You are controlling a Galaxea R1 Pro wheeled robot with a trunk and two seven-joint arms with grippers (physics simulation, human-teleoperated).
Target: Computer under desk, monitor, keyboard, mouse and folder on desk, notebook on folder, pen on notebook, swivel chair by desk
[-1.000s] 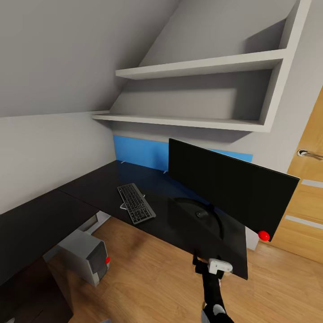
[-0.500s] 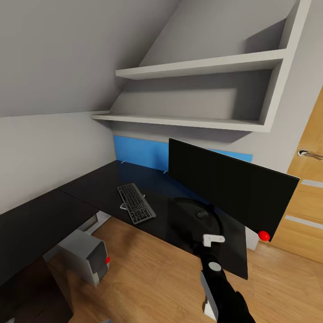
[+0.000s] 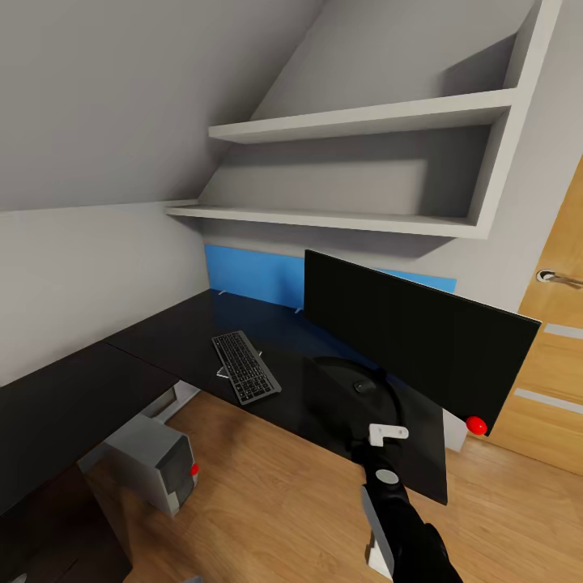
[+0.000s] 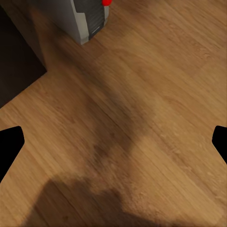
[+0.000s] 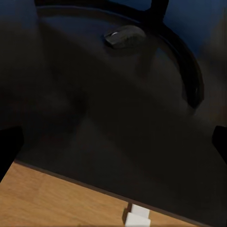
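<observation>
Hovering just over the near edge of the desk (image 3: 162, 348), my right claw (image 3: 387, 433) has come up from the lower spot it held a second ago, below the desk's rim, and in the last half second it has barely crept forward. Its fingers are spread wide with nothing between them. My left claw (image 4: 113, 146) hangs low over the wooden floor (image 4: 142, 94), fingers likewise apart and empty, with the computer (image 4: 87, 16) standing on the floor beyond it, under the desk. Straight ahead of my right claw, a short reach across the glossy top, lies the mouse (image 5: 124, 36), inside the curve of the monitor's foot (image 5: 189, 71). The monitor (image 3: 413, 340) itself stands just past that. Well off to the left of my right claw lies the keyboard (image 3: 245, 366), apart from the mouse. Behind it all, a blue panel (image 3: 251, 275) runs along the back of the desk. I judge the lift has put me at desk height for the mouse, which still belongs beside the keyboard; the foot curving round it may crowd my fingers.
</observation>
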